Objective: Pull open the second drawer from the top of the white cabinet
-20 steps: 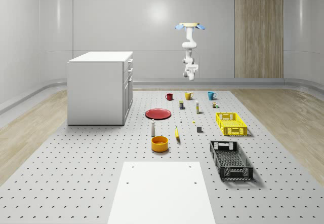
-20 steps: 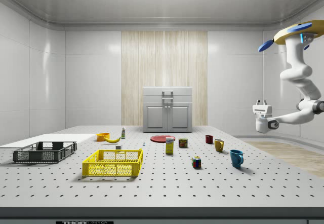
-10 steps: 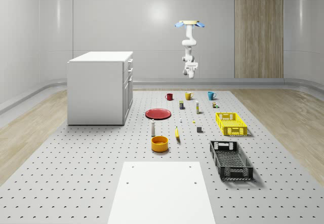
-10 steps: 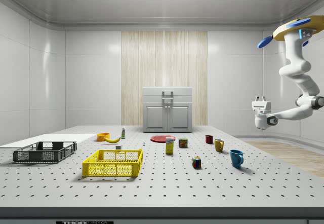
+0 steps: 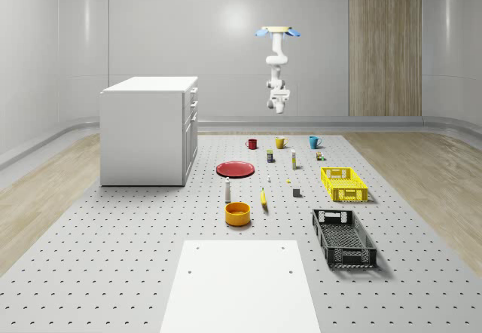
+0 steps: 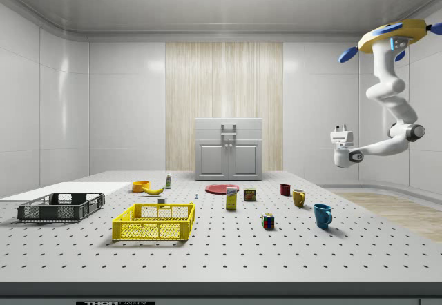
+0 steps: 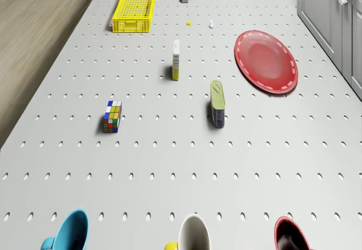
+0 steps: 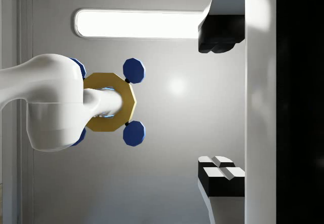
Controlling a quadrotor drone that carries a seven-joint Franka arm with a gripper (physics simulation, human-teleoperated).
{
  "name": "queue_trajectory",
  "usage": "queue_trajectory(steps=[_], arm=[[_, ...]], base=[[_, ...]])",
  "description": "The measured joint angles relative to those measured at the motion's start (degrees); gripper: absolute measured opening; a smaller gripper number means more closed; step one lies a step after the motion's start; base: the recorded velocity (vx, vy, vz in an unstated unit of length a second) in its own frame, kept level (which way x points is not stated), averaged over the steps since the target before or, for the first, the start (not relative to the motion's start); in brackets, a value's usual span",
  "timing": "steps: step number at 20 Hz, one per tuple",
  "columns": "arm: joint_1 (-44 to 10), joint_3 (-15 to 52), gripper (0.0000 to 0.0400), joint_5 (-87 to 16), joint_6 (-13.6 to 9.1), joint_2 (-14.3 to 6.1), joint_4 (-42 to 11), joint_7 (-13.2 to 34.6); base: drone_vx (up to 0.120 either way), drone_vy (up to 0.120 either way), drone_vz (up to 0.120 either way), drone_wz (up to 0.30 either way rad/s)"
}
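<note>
Drone: we see the drone [image 5: 276, 31] hovering high in the air beyond the far edge of the perforated table [image 5: 135, 273], past the row of mugs; in the side view it hangs at the upper right [image 6: 392, 32].
Arm: we see the white arm [image 6: 388, 105] hanging below the drone and bending toward the side view's left.
Gripper: we place the gripper [image 6: 340, 139] well above the table and well apart from the cabinet; in the wrist view [image 8: 220, 100] its two dark fingertips [image 8: 218, 36] stand wide apart with nothing between them.
White cabinet: we find the white cabinet [image 5: 147, 129] standing on the table's far left part in the whole-scene view, its front facing that view's right; in the side view it stands at the far centre [image 6: 228, 149].
Second drawer: we see the drawer fronts stacked at the top of the cabinet's front, the second drawer from the top [image 5: 193, 108] flush with the others.
Mugs: we note a red mug [image 5: 251, 144], a yellow mug [image 5: 280, 142] and a blue mug [image 5: 314, 142] in a row near the table's far edge.
Red plate: we see the red plate [image 5: 236, 169] lying flat, just right of the cabinet in the whole-scene view.
Crates: we mark a yellow crate [image 5: 343, 184] and, nearer, a black crate [image 5: 343, 238] along the whole-scene view's right.
Small objects: we note a puzzle cube [image 7: 112, 116], a banana [image 5: 263, 198] and an orange bowl [image 5: 237, 213] in mid-table.
</note>
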Motion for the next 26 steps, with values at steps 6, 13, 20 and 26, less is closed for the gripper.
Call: queue_trajectory(steps=[6,13,20,26], arm=[[2.6,-12.5,0.0305,19.5,-0.2,-0.1,-2.3,-2.9],[9.6,-31.6,0.0305,48.5,-0.2,-1.7,-13.7,-7.8],[14.7,-38.4,0.0301,56.8,1.2,-3.8,-19.0,-9.1],[17.8,-41.1,0.03,58.2,2.9,-5.5,-20.6,-8.9]], base=[[0.12,-0.12,0.0,0.0],[0.12,-0.12,0.0,0.0],[0.12,-0.12,0.0,0.0],[0.12,-0.12,0.0,0.0]])
